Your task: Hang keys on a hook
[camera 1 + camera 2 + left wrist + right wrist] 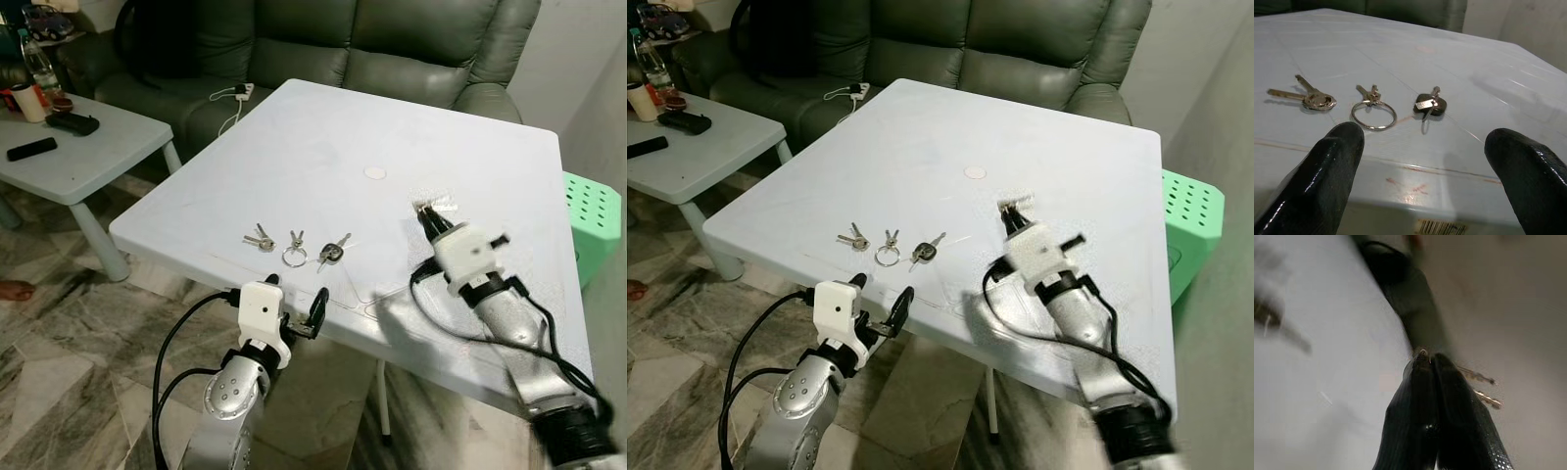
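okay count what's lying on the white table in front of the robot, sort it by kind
Bunches of keys lying loose: 3
Bunches of keys held in the right end effector: 1
Round white discs: 1
Total: 5

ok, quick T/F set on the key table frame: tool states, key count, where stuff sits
1. Three key sets lie in a row near the white table's front edge. True: two-key bunch, ringed keys, black-headed key.
2. The left tool is shut on the ringed keys. False: it is open, at the table edge, short of them.
3. The right tool is shut on keys. True.
4. The power strip lies on the white table. False: it lies on the green sofa.
5. A green stool stands on the robot's left. False: on its right.
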